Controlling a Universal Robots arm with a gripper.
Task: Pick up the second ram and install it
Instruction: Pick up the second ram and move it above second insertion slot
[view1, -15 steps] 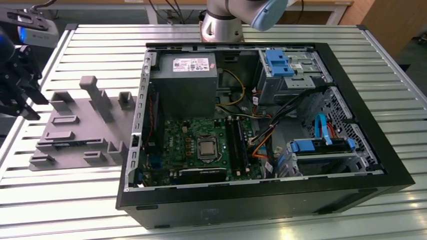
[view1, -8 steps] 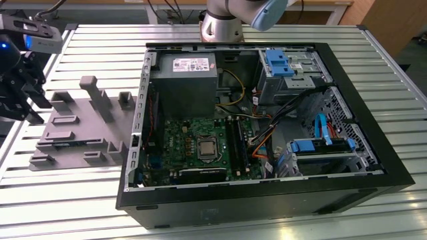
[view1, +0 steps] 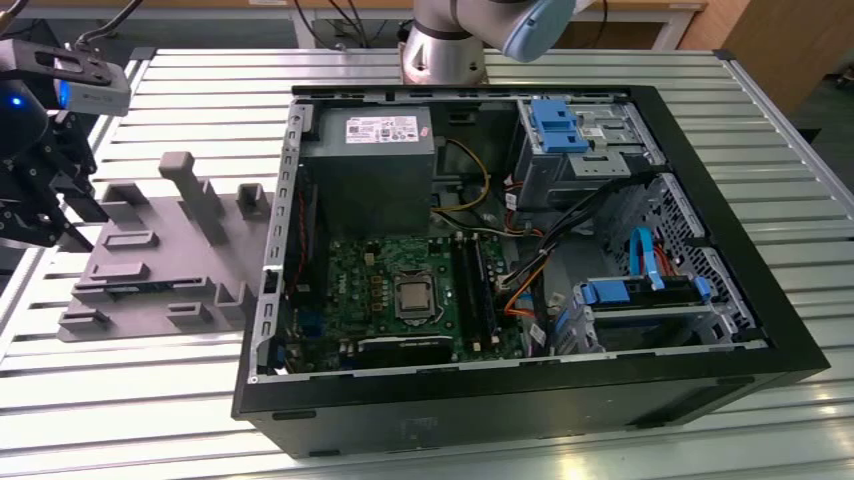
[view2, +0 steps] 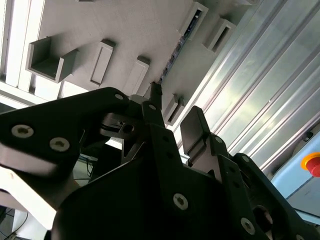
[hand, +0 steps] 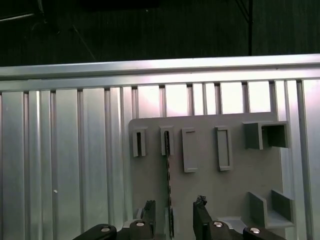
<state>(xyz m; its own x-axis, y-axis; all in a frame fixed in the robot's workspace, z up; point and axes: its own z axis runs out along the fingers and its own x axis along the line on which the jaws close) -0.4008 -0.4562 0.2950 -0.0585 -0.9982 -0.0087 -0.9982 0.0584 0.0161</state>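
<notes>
Grey holder plate (hand: 210, 195) lies on the slatted aluminium worktop (hand: 65, 150), near one edge. The second ram (hand: 168, 175) stands on edge in the plate's slots. Gripper (hand: 175, 207) hovers above it, fingers spread apart, one each side, nothing held.

**Exterior view:** raised, off the arm, facing obliquely down at middle range over the open computer case (view1: 534, 300), the slatted aluminium table (view1: 174, 390) and the grey holder plate (view1: 160, 260) at the exterior view's left.

**First wrist view:** looks steeply down past the gripper (hand: 175, 202) onto plate and table.

**Second wrist view:** close behind the gripper, rolled, facing the same plate.

**Shared by all three:** holder plate, table slats.
</notes>
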